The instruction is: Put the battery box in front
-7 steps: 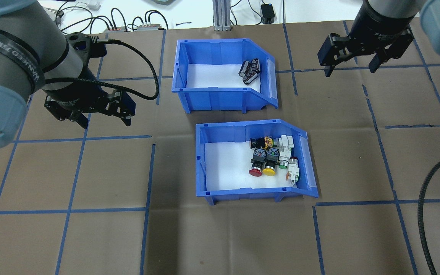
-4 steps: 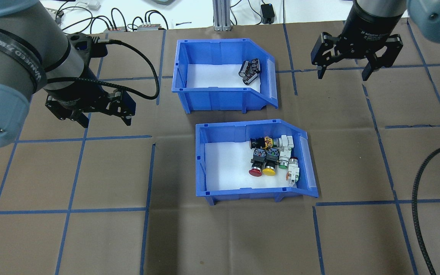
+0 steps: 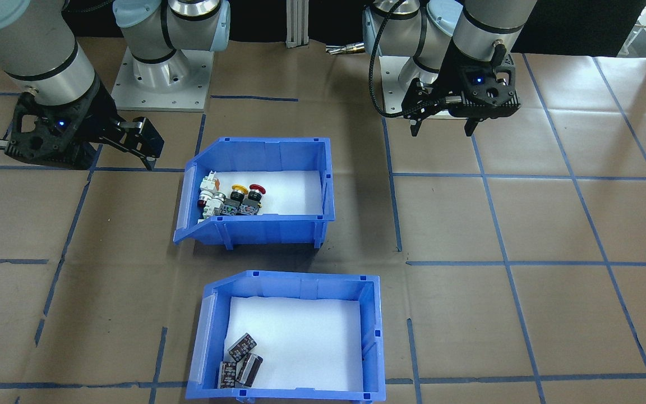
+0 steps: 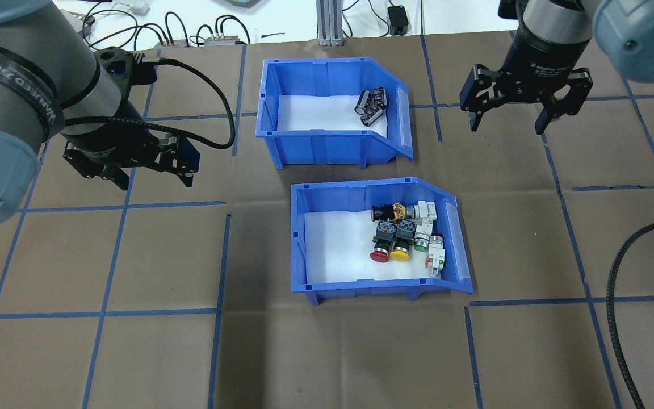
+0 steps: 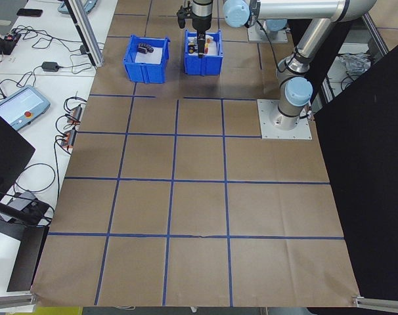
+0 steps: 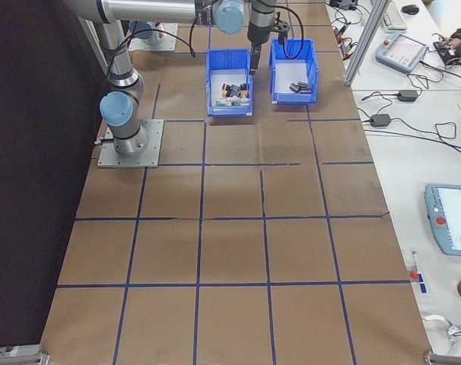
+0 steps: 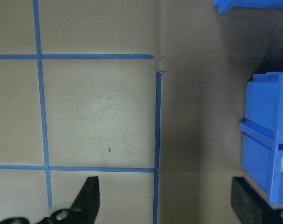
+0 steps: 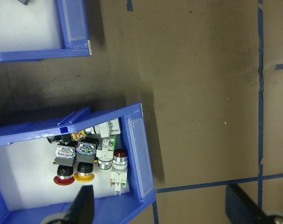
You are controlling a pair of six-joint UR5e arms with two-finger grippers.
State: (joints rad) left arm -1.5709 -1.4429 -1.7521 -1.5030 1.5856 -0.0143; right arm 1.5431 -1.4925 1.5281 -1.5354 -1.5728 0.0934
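1. Brown paper gridded with blue tape covers the desk (image 4: 361, 352).
2. At upper centre of the overhead view sits the battery box (image 4: 327, 145), above the switch bin (image 4: 361, 287).
3. Right end effector (image 4: 508, 116), wide and empty, hangs nearer, beside its sloped end.
4. Left end effector (image 4: 151, 176), wide, empty.

overhead: we look down from behind the robot | front: we face it | sides: far, along the table (image 5: 199, 216) | wrists: close, downward | all share both bins
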